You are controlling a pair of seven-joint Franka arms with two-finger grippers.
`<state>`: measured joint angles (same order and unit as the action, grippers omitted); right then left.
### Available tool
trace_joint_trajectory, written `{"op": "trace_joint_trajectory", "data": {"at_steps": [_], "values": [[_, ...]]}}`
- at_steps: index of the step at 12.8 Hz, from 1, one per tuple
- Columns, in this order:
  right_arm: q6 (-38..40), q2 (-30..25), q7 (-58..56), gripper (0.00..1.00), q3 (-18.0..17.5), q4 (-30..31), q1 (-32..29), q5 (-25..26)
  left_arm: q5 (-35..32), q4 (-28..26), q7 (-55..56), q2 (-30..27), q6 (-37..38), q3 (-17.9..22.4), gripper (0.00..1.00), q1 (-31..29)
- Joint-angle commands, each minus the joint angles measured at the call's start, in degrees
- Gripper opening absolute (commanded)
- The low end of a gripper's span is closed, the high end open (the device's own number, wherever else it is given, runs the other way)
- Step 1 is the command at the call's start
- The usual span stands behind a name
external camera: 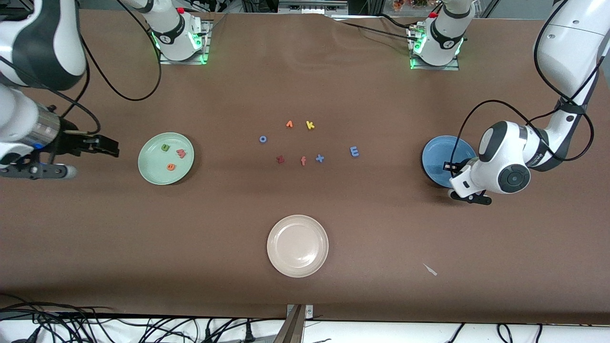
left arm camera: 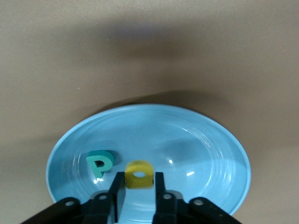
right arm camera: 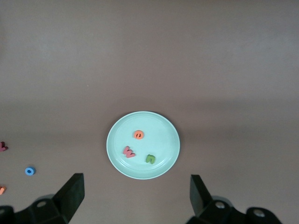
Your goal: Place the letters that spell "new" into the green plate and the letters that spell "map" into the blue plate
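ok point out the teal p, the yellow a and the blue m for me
teal p (left arm camera: 100, 164), left wrist view, on its stem, in the blue plate
yellow a (left arm camera: 138, 175), left wrist view, on its rounded body, between the left gripper's fingers
blue m (external camera: 354, 151), front view, on its middle, on the table

brown table (external camera: 381, 228), green plate (external camera: 166, 158) toward right arm's end, blue plate (external camera: 441, 159) toward left arm's, cream plate (external camera: 298, 246) nearest front camera, blue "m" (external camera: 354, 151), loose foam letters (external camera: 295, 143) mid-table
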<state>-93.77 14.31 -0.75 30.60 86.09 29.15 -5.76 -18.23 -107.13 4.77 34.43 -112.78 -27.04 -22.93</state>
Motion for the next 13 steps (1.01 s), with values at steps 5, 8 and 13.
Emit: {"op": "trace_joint_trajectory", "data": {"at_steps": [5,8,13], "values": [[7.3,-4.8,-2.9,1.0,0.7,-2.7,-0.1,0.8,0.6,0.2,1.7,-6.6,6.0,-8.2,1.0,-0.7],[7.3,-4.8,-4.5,1.0,0.7,-2.7,-0.1,1.6,5.0,0.1,8.6,-6.8,6.2,-15.4,1.0,-0.5],[7.8,-7.2,-5.0,1.0,-1.9,-0.5,-1.4,3.3,5.1,-0.6,29.1,-3.7,0.9,-19.7,1.0,4.9]]}}
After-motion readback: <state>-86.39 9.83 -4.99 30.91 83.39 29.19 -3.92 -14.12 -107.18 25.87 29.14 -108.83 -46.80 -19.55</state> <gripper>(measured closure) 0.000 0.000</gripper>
